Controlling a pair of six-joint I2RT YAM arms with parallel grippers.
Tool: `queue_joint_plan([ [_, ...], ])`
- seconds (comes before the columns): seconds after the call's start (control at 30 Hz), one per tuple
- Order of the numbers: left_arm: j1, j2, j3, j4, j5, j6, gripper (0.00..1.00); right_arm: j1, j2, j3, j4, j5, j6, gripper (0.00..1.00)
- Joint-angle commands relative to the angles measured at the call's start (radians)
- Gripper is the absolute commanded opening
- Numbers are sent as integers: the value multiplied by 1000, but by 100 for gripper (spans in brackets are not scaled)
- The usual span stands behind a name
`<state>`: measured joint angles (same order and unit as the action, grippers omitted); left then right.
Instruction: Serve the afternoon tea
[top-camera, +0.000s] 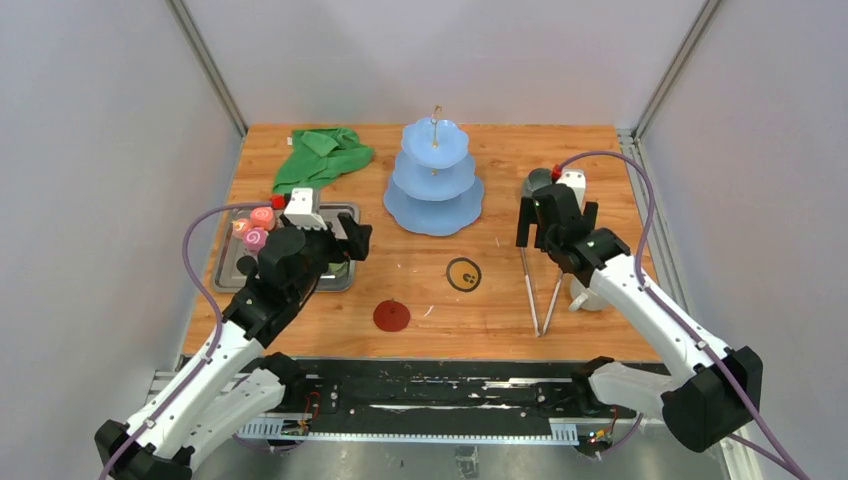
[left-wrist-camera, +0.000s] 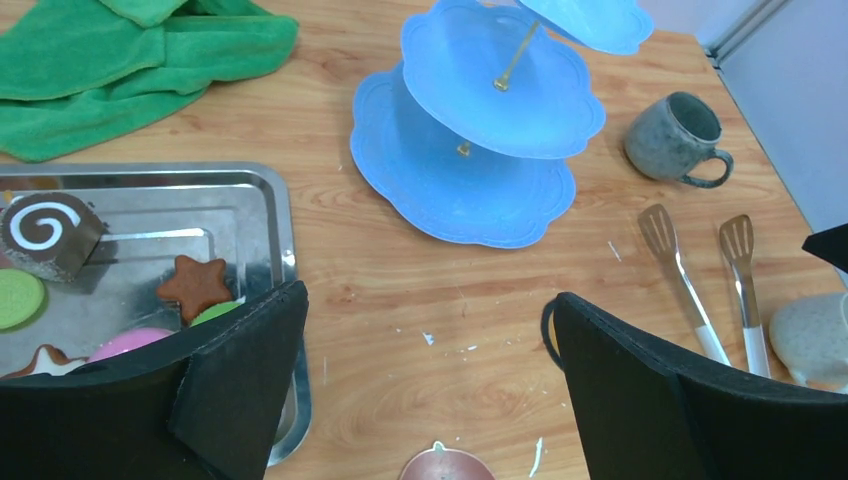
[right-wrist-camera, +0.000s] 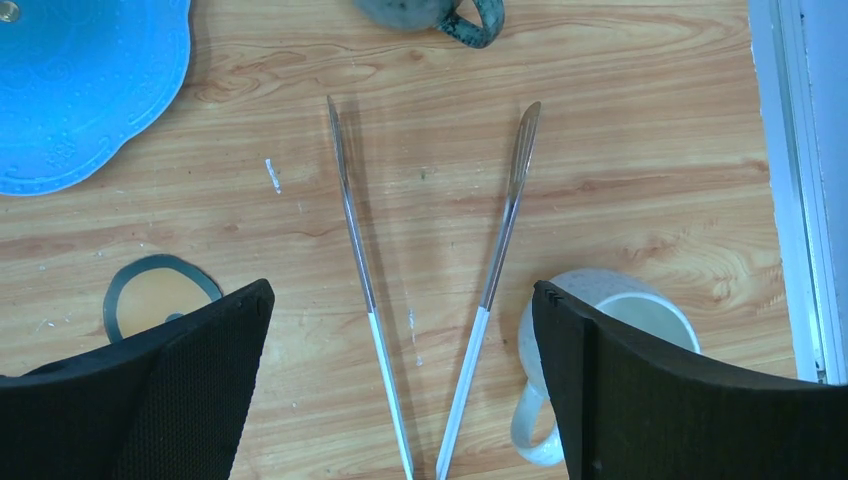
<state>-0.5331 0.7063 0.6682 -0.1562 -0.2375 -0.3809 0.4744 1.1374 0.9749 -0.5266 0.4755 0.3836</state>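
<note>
The sweets lie on the steel tray (left-wrist-camera: 262, 200): a brown swirl roll (left-wrist-camera: 45, 232), a brown star (left-wrist-camera: 193, 285), a green disc (left-wrist-camera: 18, 298) and a pink piece (left-wrist-camera: 130, 343). Pink swirl rolls (top-camera: 257, 227) show at the tray's left. My left gripper (left-wrist-camera: 428, 300) hangs open over bare wood just right of the tray, holding nothing. The grey-green mug (left-wrist-camera: 680, 135) stands right of the blue tiered stand (top-camera: 434, 190). My right gripper (right-wrist-camera: 400, 290) is open above the steel tongs (right-wrist-camera: 430, 290), its right finger over the white mug (right-wrist-camera: 620, 330).
A green cloth (top-camera: 322, 155) lies at the back left. A red round coaster (top-camera: 391, 316) and a yellow, black-ringed coaster (top-camera: 463, 274) sit in front of the stand. The tongs (top-camera: 540, 290) lie spread in a V. Walls close in on three sides.
</note>
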Motion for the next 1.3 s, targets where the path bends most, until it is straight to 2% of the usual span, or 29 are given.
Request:
queue_joint_plan([
  [0.0, 4, -17, -13, 50, -38, 5, 98, -10, -23, -15, 20, 29, 33, 100],
  [0.3, 4, 6, -2, 37, -64, 3, 98, -10, -39, -43, 23, 29, 61, 99],
  [0.43, 5, 47, 41, -38, -38, 44, 98, -10, -45, -75, 47, -11, 56, 99],
  [0.57, 4, 176, 117, -149, -21, 52, 98, -10, -32, -95, 50, -147, 31, 98],
  [0.73, 4, 388, 181, -214, -85, -15, 100, -10, -18, -121, 53, -241, 40, 97],
  [0.83, 5, 522, 234, -238, -153, -43, 94, -10, -25, -128, 59, -257, 47, 97],
  [0.9, 5, 612, 276, -250, -207, -54, 85, -10, -32, -132, 62, -262, 48, 96],
  [1.0, 17, 736, 353, -258, -238, -62, 78, -10, -41, -139, 66, -263, 46, 96],
  [1.13, 60, 917, 467, -282, -222, -61, 66, -10, -52, -146, 66, -265, 37, 96],
  [1.27, 143, 1034, 526, -273, -173, -72, 58, -10, -70, -153, 66, -265, 28, 96],
])
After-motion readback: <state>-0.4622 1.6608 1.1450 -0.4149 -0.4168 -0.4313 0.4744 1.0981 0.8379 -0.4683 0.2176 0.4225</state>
